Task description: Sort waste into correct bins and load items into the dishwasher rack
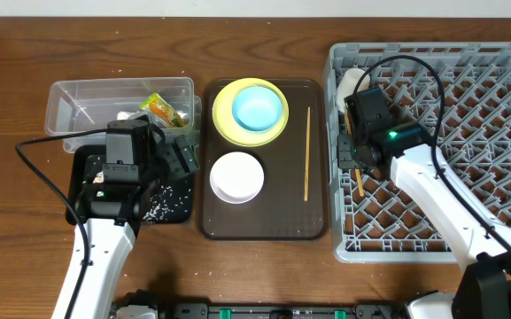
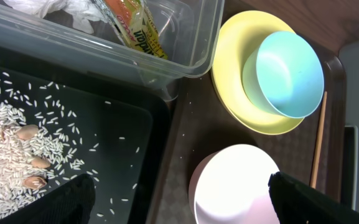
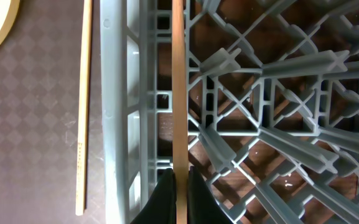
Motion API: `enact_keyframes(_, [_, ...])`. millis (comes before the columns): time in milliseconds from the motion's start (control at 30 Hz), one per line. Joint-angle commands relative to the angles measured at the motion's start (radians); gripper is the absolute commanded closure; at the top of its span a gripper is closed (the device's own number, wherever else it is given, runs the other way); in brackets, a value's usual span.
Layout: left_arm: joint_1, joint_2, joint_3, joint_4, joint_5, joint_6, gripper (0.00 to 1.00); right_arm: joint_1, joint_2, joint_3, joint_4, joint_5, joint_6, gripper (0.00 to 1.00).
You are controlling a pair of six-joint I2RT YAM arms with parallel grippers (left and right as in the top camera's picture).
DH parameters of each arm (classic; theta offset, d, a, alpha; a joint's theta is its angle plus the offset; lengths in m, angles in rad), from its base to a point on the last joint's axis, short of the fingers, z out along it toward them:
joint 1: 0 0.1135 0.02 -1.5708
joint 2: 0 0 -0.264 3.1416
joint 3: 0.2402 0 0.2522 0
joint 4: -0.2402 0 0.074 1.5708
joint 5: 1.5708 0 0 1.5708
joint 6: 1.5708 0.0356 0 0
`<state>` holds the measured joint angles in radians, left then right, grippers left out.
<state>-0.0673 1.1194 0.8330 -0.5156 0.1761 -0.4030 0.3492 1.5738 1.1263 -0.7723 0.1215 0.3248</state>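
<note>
Brown wooden table [image 1: 264,275], evenly lit. A slim wooden chopstick [image 3: 178,93] is clamped tight in my right pincer [image 3: 178,177], held lengthwise over the leftmost cells of the large grey lattice dishwasher rack [image 3: 117,93], evidently for loading. The second wooden chopstick [image 3: 84,93] lies on the dark brown serving tray [image 1: 264,221], just left. My left pincer [image 2: 180,180] hangs wide and empty near the whitish round bowl [image 2: 235,180].

My pincer [image 3: 179,182] is black, its chopstick [image 3: 178,74] pale brown, the rack [image 3: 114,124] grey latticework. Left of the rack: yellow plate [image 1: 222,115], light-blue bowl [image 1: 258,108], white bowl [image 1: 236,176].
</note>
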Motion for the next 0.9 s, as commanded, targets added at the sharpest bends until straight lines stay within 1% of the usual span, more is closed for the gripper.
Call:
enact_keyframes(0, [-0.002, 0.005, 0.026, 0.002, -0.013, 0.006, 0.08, -0.004, 0.016, 0.003, 0.002, 0.037, -0.012, 0.96])
enact_keyframes(67, [-0.002, 0.005, 0.026, 0.002, -0.013, 0.006, 0.08, -0.004, 0.018, 0.003, 0.003, 0.041, -0.013, 0.92])
enact_keyframes(100, [-0.002, 0.005, 0.026, 0.002, -0.013, 0.006, 0.08, -0.004, 0.018, 0.003, 0.003, 0.044, -0.013, 0.91])
enact_keyframes(600, [-0.002, 0.005, 0.026, 0.002, -0.013, 0.006, 0.08, 0.006, 0.018, 0.003, 0.002, 0.045, -0.011, 0.90])
enact_keyframes(867, [-0.002, 0.005, 0.026, 0.002, -0.013, 0.006, 0.08, 0.008, 0.018, 0.004, 0.022, 0.001, -0.012, 0.88])
